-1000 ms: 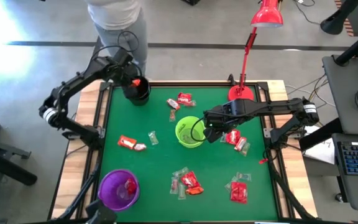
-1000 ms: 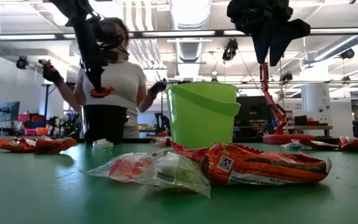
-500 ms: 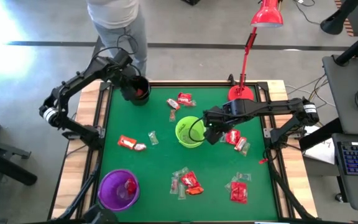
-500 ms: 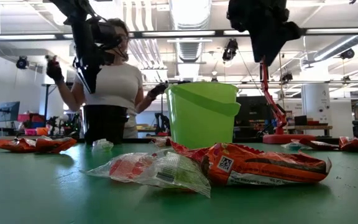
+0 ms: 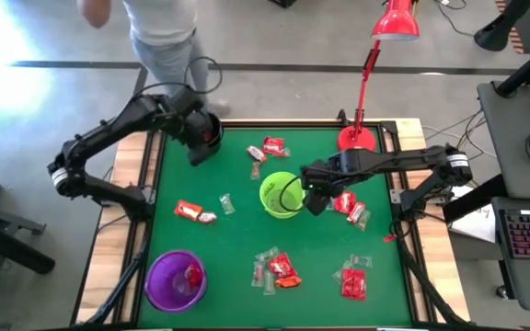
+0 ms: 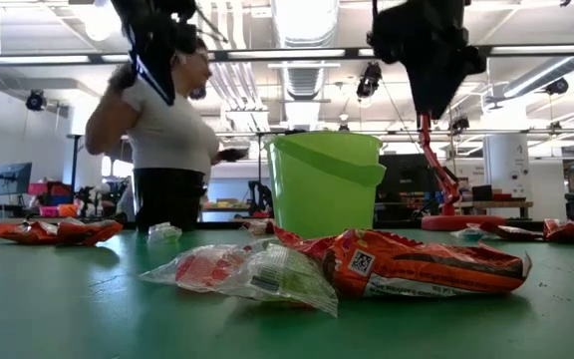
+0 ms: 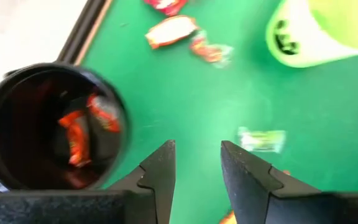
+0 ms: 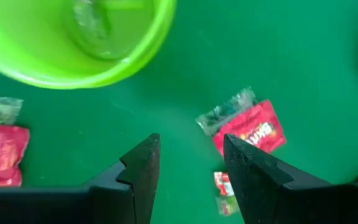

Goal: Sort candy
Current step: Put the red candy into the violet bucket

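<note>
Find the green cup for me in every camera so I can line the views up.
High view: green cup at the mat's middle, right gripper just beside it.
Low view: centre, standing upright behind the nearest candy.
Left wrist view: upper right corner.
Right wrist view: upper left, seen from above.
Shared landmark: the green mat.
</note>
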